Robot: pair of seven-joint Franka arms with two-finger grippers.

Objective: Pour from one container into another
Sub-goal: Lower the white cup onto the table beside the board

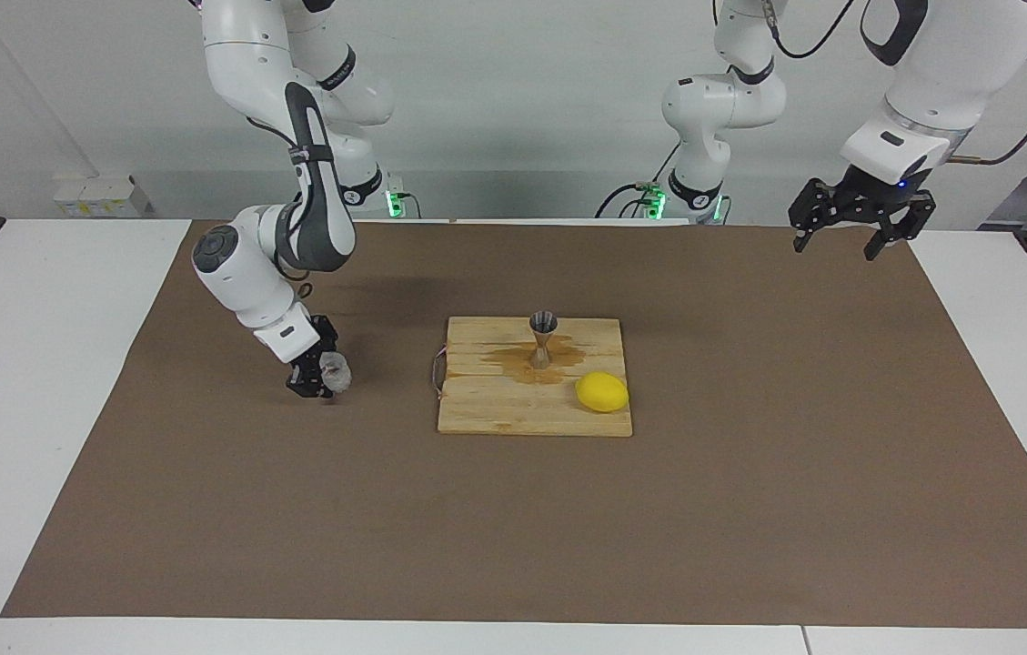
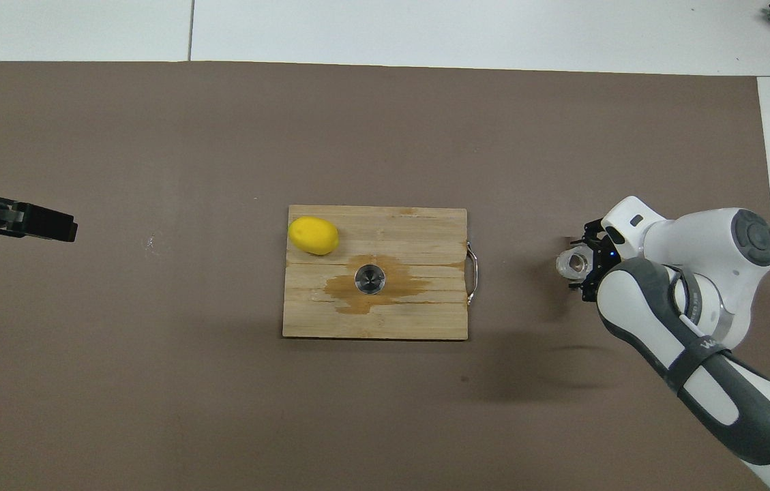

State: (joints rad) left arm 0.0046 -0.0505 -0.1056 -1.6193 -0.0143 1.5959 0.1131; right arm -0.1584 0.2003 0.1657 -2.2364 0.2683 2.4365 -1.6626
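Facing view first: down low at the brown mat (image 1: 750, 455), toward the right arm's end of the surface, the right gripper (image 1: 315, 386) with the glass cup (image 1: 337, 372) between its jaws. Cannot tell whether those jaws are clamped on the cup or slack around it, nor whether the cup's base touches the mat. Cup tipped a little, beside the wooden board (image 1: 495, 409) on its metal-handle (image 1: 434, 371) side, well apart from the jigger (image 1: 542, 339). Jigger upright on the board, near its centre, in the middle of a wet brown stain (image 1: 513, 364). On the same board, a lemon (image 1: 602, 392), farther from the robots than the jigger and toward the left arm's end. High over the mat's corner at the left arm's end, the waiting left gripper (image 1: 838, 246), jaws plainly apart and holding nothing. Overhead view next: cup (image 2: 573, 263) seen mouth-up with the right gripper (image 2: 586, 267) close against it, off the board (image 2: 425, 225) past the handle (image 2: 472, 273). Jigger (image 2: 370, 279) as a round metal mouth inside the stain (image 2: 344, 290). Lemon (image 2: 314, 235) near the board's corner. Left gripper (image 2: 65, 228) reaching in over the mat's edge.
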